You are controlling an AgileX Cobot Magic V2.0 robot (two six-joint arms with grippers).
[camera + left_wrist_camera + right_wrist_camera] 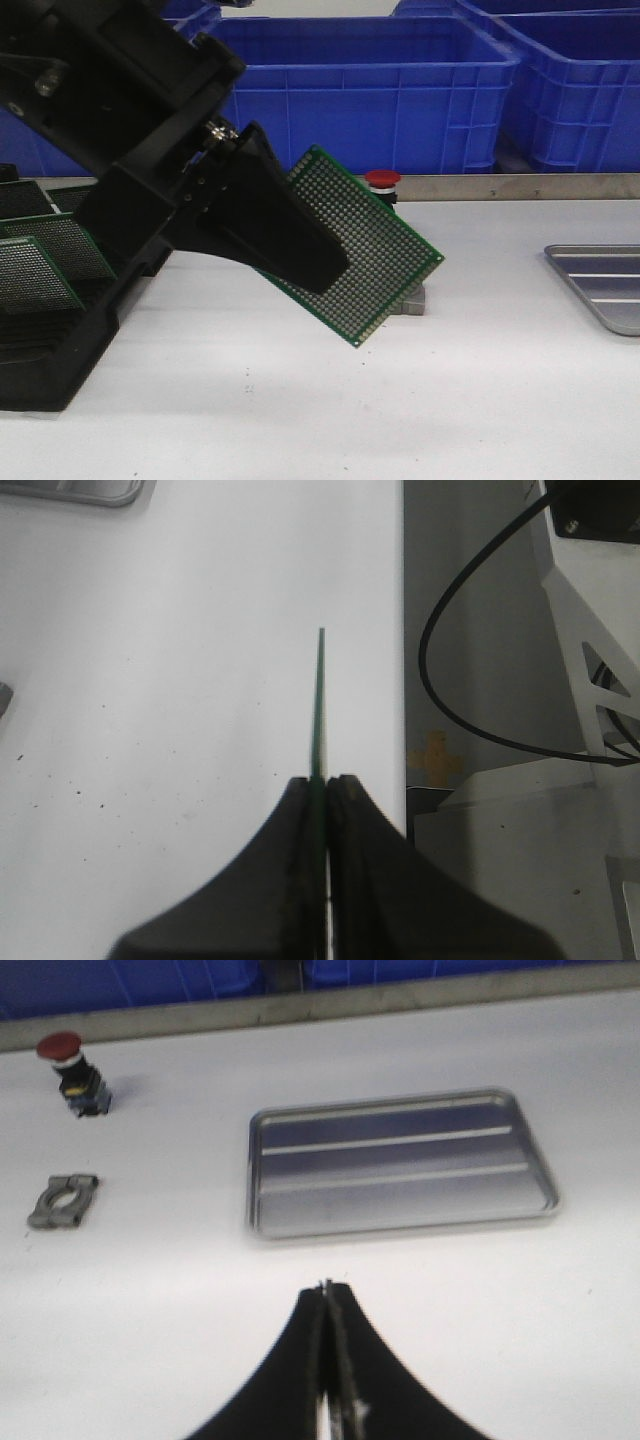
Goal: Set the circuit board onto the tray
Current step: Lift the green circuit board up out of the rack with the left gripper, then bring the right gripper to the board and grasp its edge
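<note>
The circuit board [385, 250] is hanging in the air over the white table [300, 420], a thin square of green perfboard peppered with a fine grid of tiny holes and edged in plain green, tilted so that one corner is pointing down toward six o'clock. The left gripper [325, 272] is clamping it from the ten o'clock side, its broad matte black fingers [270, 225] tapering to a blunt tip that is covering the board's middle; in the left wrist view the board [319, 710] is showing edge-on as a slim green line running straight out from between the two pads, which are pressing tight against either face of it at the gripper [320, 785]. The tray [600, 285] is lying flat on the table well apart from the board, at three o'clock in the front view, a shallow grey metal pan with rounded corners, a raised rim and pale lengthwise ribs; the right wrist view is showing the whole tray [400, 1195] with nothing in it. The right gripper [325, 1290] is hovering near the tray's long edge with its black fingers pressed together on nothing. A black slotted rack [45, 330] at nine o'clock is holding more green boards [35, 275] upright. A red-capped button [382, 181] and a small grey metal clamp [412, 298] are sitting behind the held board, and big blue plastic crates [370, 90] are lining the far side.
</note>
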